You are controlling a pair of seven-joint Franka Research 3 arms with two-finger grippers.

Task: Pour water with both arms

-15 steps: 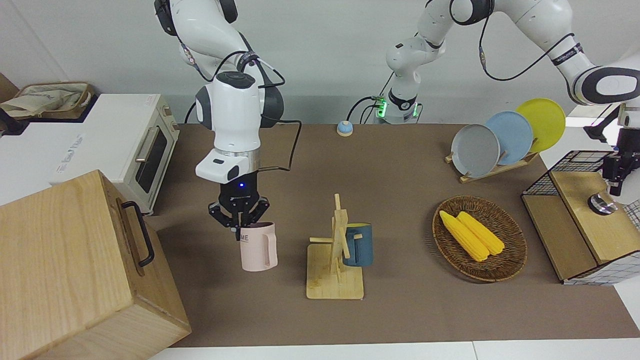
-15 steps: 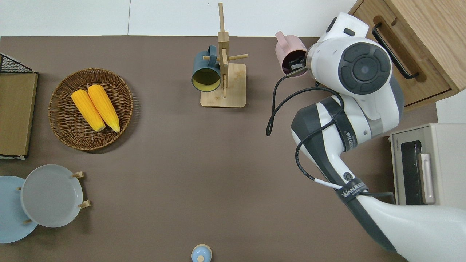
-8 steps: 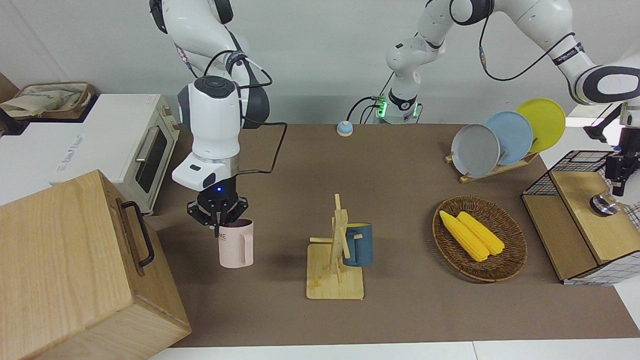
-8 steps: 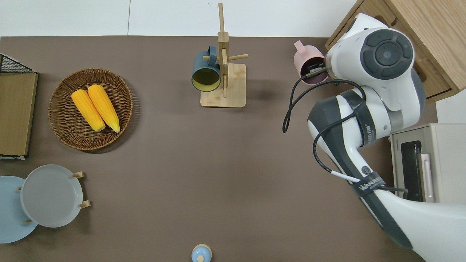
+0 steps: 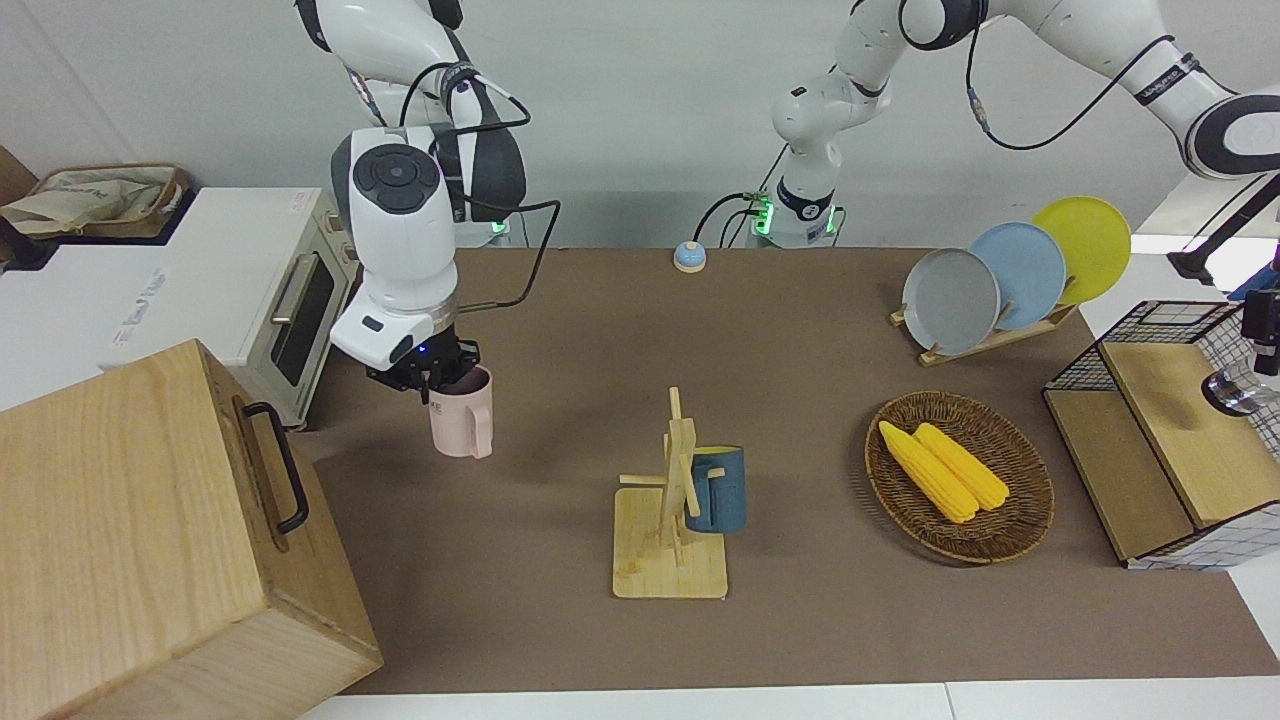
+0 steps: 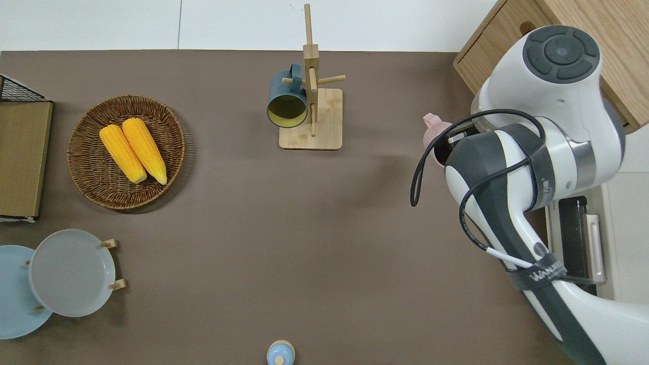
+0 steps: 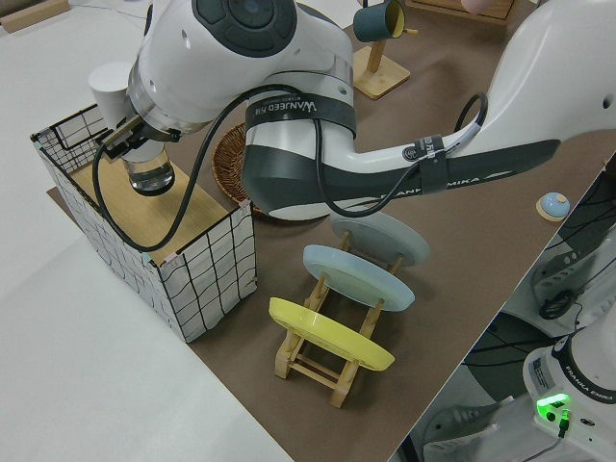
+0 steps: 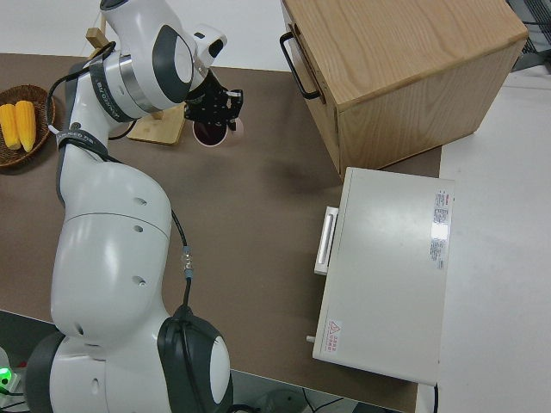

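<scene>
My right gripper [image 5: 430, 385] is shut on the rim of a pink mug [image 5: 462, 420], which hangs upright in the air. In the overhead view the mug [image 6: 432, 124] is over the brown mat, between the mug rack and the toaster oven, with the arm hiding most of it. The right side view shows the same gripper [image 8: 215, 107] on the mug [image 8: 211, 136]. My left gripper [image 7: 128, 146] is shut on a white container with a clear end [image 7: 151, 177]. It holds the container just above the wooden shelf of a wire basket [image 7: 207, 269]. The container [image 5: 1232, 392] casts a shadow on that shelf.
A wooden mug rack [image 5: 668, 560] carries a blue mug [image 5: 718, 492]. A wicker basket [image 5: 1000, 545] holds two corn cobs. Plates stand in a rack [image 5: 985, 275]. A wooden box [image 5: 150, 520] and a toaster oven [image 5: 270, 290] stand at the right arm's end.
My right gripper has lowered the pink mug slightly and carried it toward the robots and the toaster oven. My left gripper has lifted the container off the wooden shelf.
</scene>
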